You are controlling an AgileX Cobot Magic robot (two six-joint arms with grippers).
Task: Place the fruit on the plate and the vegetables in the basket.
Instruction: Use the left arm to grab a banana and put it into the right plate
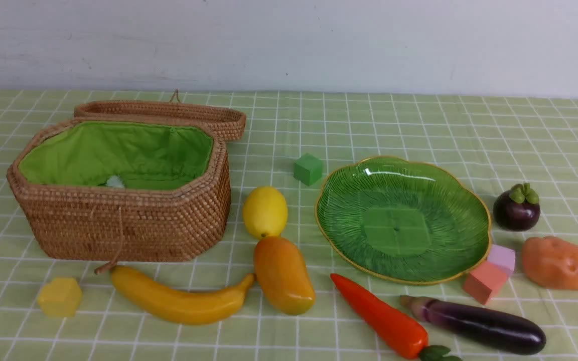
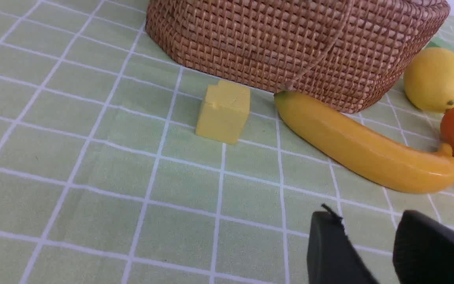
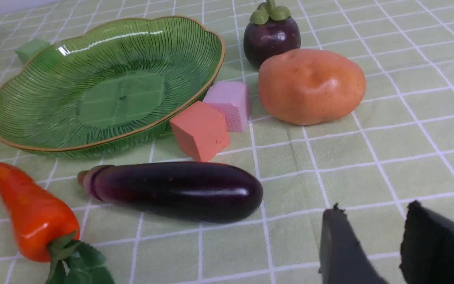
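The open wicker basket (image 1: 118,225) with green lining stands at the left. The empty green glass plate (image 1: 404,220) lies right of centre. Between them sit the lemon (image 1: 265,211) and mango (image 1: 283,275), and the banana (image 1: 178,301) lies in front of the basket. Right of the plate are the mangosteen (image 1: 516,210) and potato (image 1: 559,262). The carrot (image 1: 379,316) and eggplant (image 1: 479,325) lie in front of it. My left gripper (image 2: 369,216) is open and empty, short of the banana (image 2: 369,150). My right gripper (image 3: 374,209) is open and empty, near the eggplant (image 3: 179,191). Neither gripper shows in the front view.
A yellow foam block (image 1: 59,297) sits left of the banana and a green block (image 1: 308,169) behind the lemon. A salmon block (image 1: 484,282) and a pink block (image 1: 502,258) rest against the plate's near right rim. The basket lid (image 1: 168,113) hangs open behind the basket.
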